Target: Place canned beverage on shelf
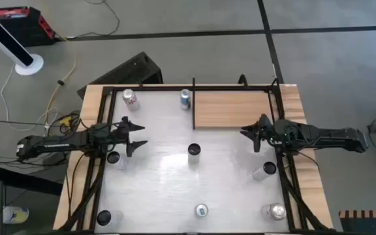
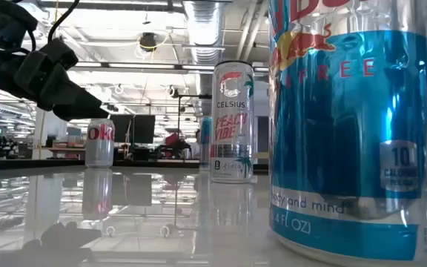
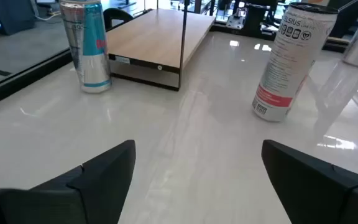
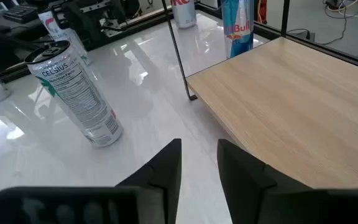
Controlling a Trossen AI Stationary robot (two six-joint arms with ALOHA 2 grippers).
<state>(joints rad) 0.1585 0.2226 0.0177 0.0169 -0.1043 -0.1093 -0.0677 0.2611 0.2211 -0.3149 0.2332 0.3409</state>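
Hovering over the tabletop (image 1: 162, 189) on the left side, the left gripper (image 1: 138, 136) has its jaws wide apart with nothing between them; its two dark fingers (image 3: 98, 174) frame bare white surface in the left wrist view. The right gripper (image 1: 249, 136) hangs just off the front edge of the shelf (image 1: 234, 109), at the shelf's right end, with its jaws only a narrow gap apart and empty; in the right wrist view its fingers (image 4: 163, 168) point at the line where the tan wood meets the white surface.

The shelf sits at the far right of the tabletop and carries no can. Cans stand to its left and in front of it. A blue and silver can (image 1: 185, 98) stands just beside the shelf's left end, close to the thin black post (image 3: 183, 34) at that corner. A red and white can (image 1: 130, 98) stands farther left of the shelf, near the far left corner. A tall white Celsius can (image 1: 194, 151) stands in front of the shelf, well apart from it, roughly between the two grippers. Another can (image 1: 264, 171) stands in front of the shelf's right end, near the right gripper. One more can (image 1: 113, 158) stands just beside the left gripper, and three others (image 1: 202, 210) line the near edge, farthest from the shelf.
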